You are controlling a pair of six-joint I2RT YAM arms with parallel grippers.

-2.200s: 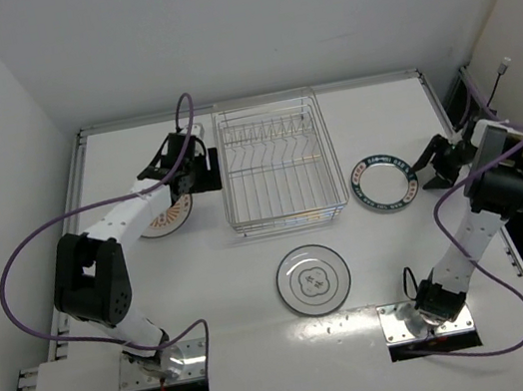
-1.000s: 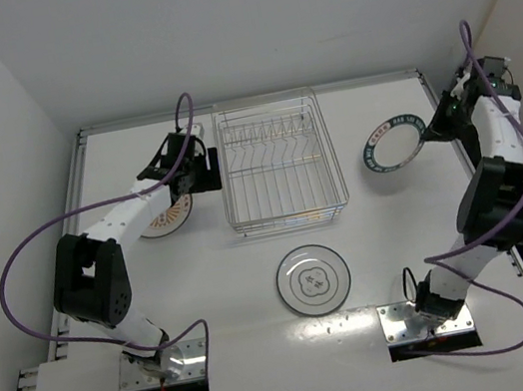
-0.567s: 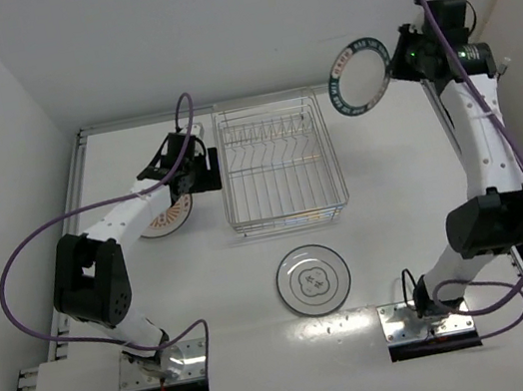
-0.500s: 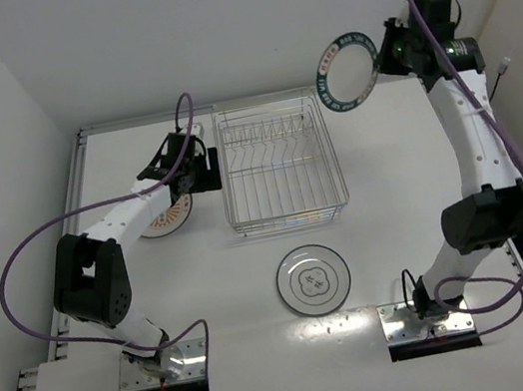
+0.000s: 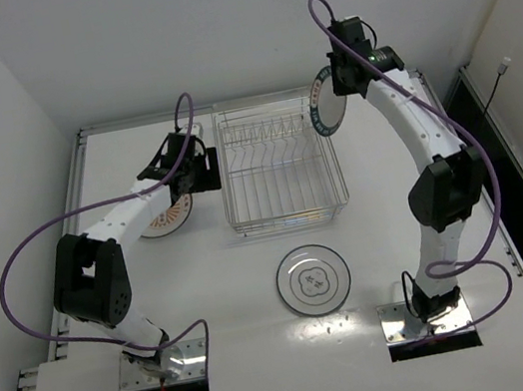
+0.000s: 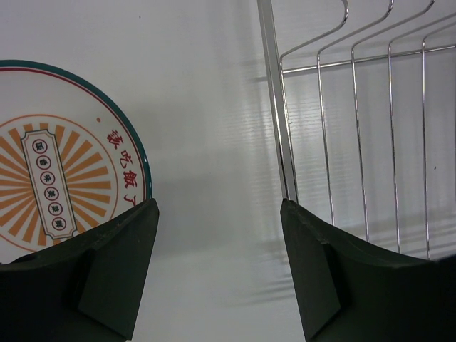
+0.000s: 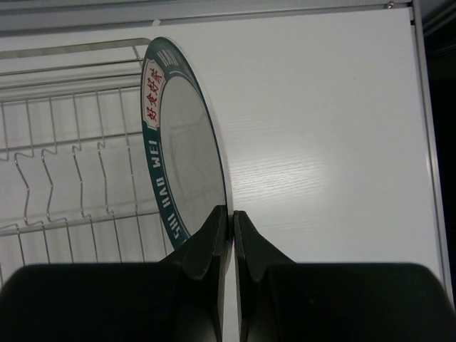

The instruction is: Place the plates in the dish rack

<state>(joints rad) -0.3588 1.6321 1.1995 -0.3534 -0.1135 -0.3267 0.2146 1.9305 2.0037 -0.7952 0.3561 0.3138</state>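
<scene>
I see right fingers point(image 7: 205, 246) clamped on the teal plate point(image 7: 182, 142) — upright over the rack's point(image 5: 290, 216) right rim; left fingers point(image 6: 114, 271) spread, empty.

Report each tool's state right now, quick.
Left tool: open, holding nothing.
Right tool: closed on the teal-rimmed plate, which it holds on edge.
</scene>
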